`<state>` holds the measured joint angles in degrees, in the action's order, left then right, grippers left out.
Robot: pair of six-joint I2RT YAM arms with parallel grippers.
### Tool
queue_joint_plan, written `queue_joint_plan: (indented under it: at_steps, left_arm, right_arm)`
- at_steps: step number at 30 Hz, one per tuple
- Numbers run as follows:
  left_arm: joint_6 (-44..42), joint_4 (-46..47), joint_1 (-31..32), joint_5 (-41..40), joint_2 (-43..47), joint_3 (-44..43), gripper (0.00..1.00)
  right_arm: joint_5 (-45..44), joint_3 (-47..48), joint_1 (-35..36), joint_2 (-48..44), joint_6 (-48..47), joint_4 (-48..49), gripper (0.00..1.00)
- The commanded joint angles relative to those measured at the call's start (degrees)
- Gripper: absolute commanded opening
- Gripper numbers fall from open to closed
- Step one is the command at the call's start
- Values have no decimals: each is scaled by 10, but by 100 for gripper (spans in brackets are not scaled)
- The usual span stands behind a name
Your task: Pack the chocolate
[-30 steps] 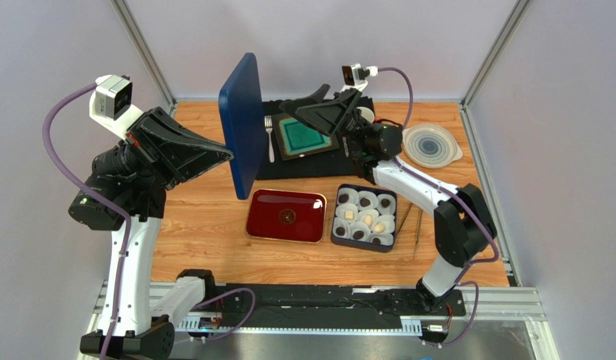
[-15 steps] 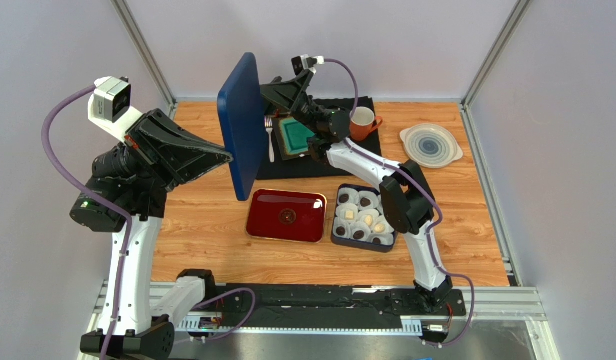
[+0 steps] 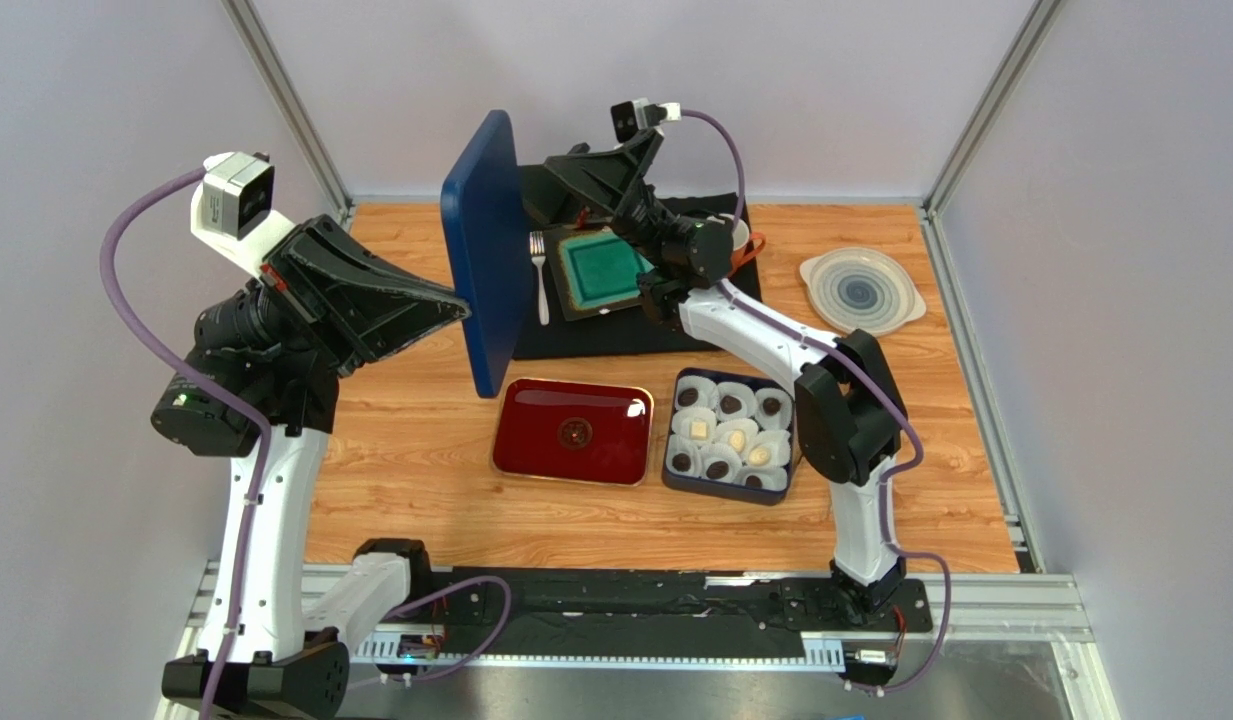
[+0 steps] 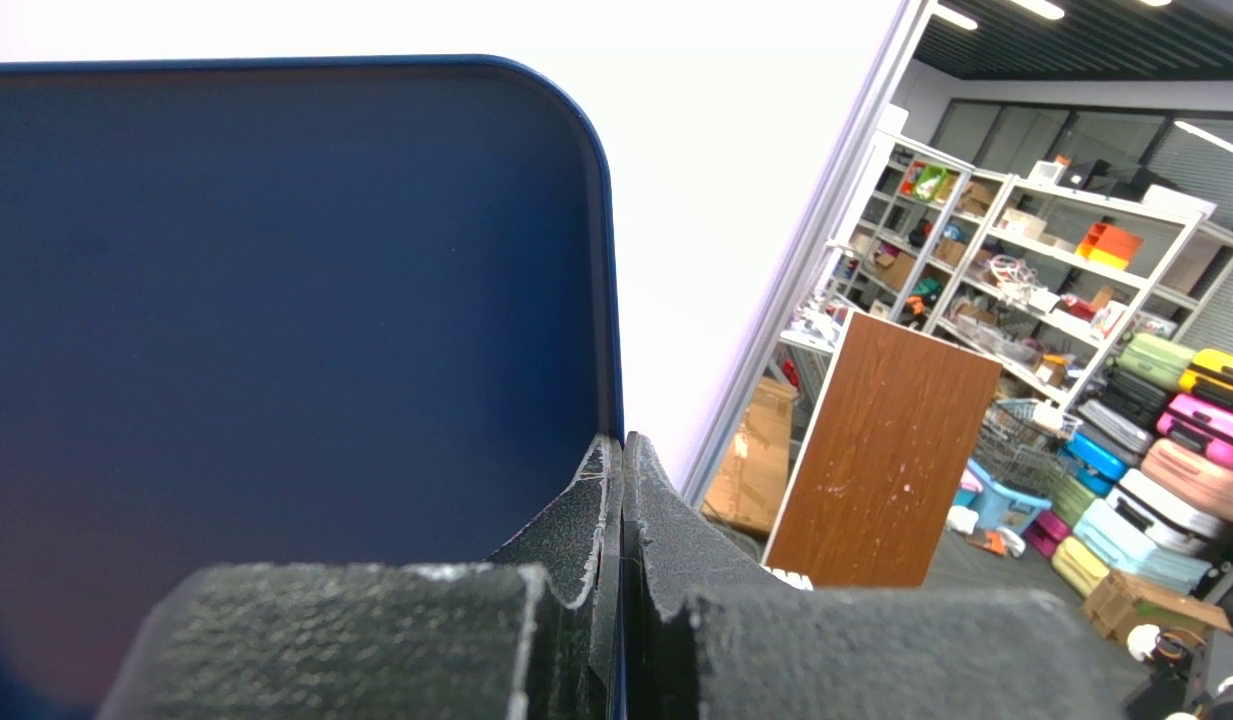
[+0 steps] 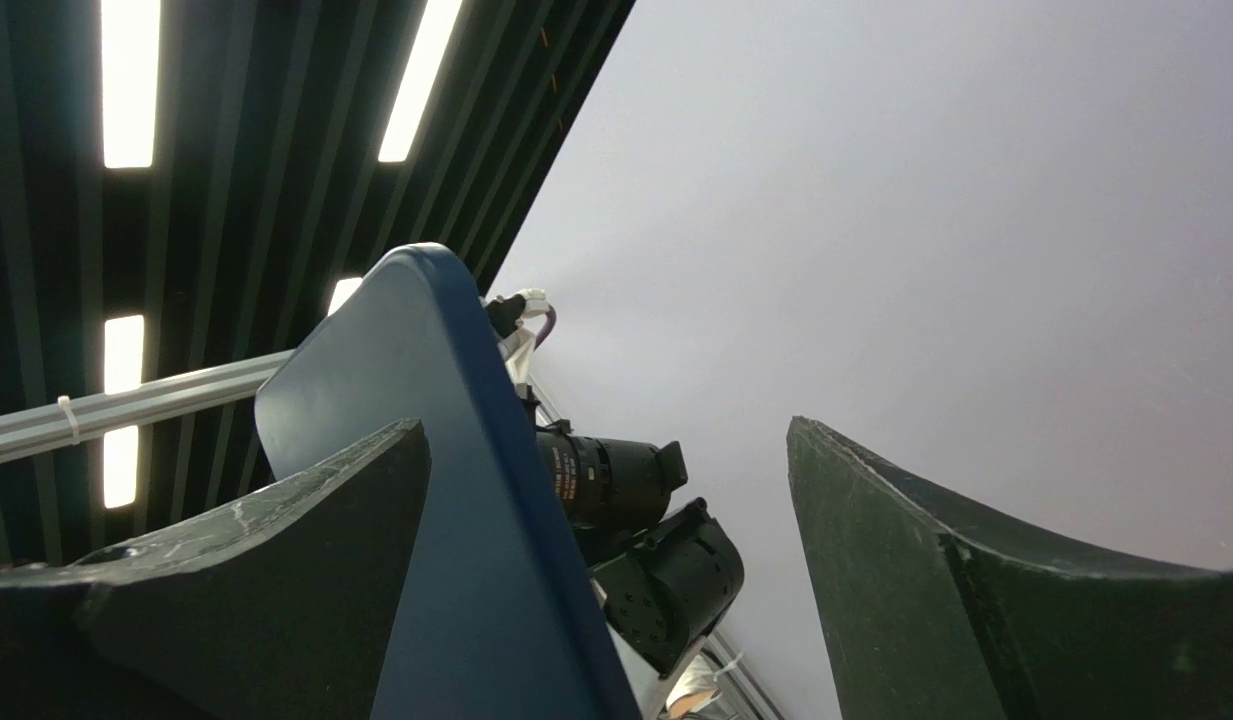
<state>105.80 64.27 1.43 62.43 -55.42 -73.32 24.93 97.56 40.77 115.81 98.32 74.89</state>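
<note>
Top view: over the last second the right arm has swung left from above the green tray [image 3: 607, 270] to the blue lid [image 3: 484, 240]. The right gripper [image 3: 562, 170] is at the lid's upper edge. The left gripper [image 3: 460, 312] holds the lid upright. The chocolate [image 3: 727, 435] sits in paper cups in the uncovered dark box [image 3: 672, 477].

Left wrist: left gripper [image 4: 622, 450] clenched on the blue lid [image 4: 277, 300].

Right wrist: right gripper [image 5: 604, 435] spread wide, with the blue lid [image 5: 427, 450] between its fingers, ungripped.

Looks like the lidding step. Next the right fingers would need to close on the lid.
</note>
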Motion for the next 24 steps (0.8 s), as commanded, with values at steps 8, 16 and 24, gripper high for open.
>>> queue_joint_plan:
  at_steps: [8, 16, 24]
  left_arm:
    - [-1, 28, 2, -23, 3, -16, 0]
    - [-4, 26, 2, -22, 5, -10, 0]
    - [-30, 19, 2, -11, 1, 1, 0]
  right_arm:
    - [-1, 46, 23, -24, 12, 121, 91]
    - [20, 122, 40, 18, 28, 121, 87]
    - [50, 20, 38, -43, 8, 121, 81]
